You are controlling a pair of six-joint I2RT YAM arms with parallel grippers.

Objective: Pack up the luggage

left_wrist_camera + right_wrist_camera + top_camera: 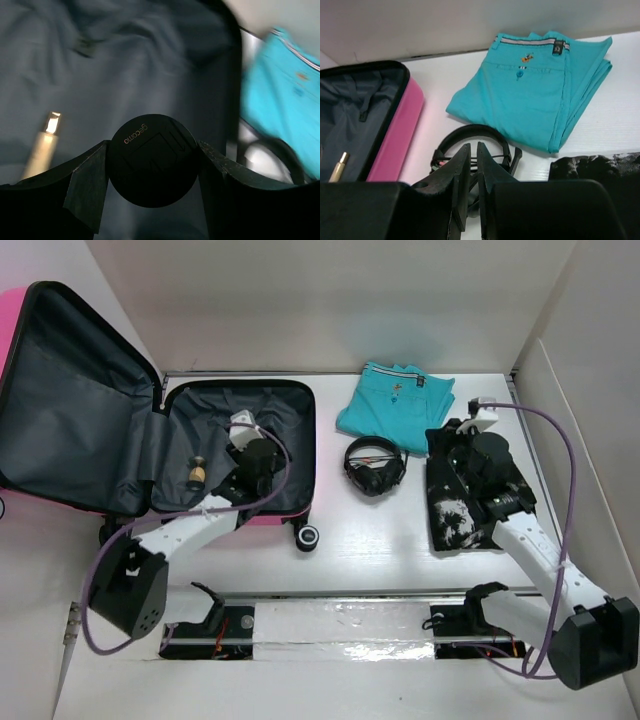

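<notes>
The luggage [262, 519] is a pink suitcase lying open at the left, with its dark grey lining [210, 420] showing and its lid [70, 400] propped up. My left gripper [252, 454] hovers over the open base and is shut on a black round disc [152, 162] marked "gecomo", seen in the left wrist view between the fingers [87, 185]. A small cream and gold brush [196, 473] lies on the lining; it also shows in the left wrist view [45, 145]. My right gripper [455, 445] is shut and empty above a black and white garment [460, 510].
Black headphones [374, 466] lie on the table right of the suitcase, just ahead of my right gripper [473, 150]. Folded teal shorts [395, 405] lie behind them. White walls ring the table. A slot with rails runs along the near edge [340, 625].
</notes>
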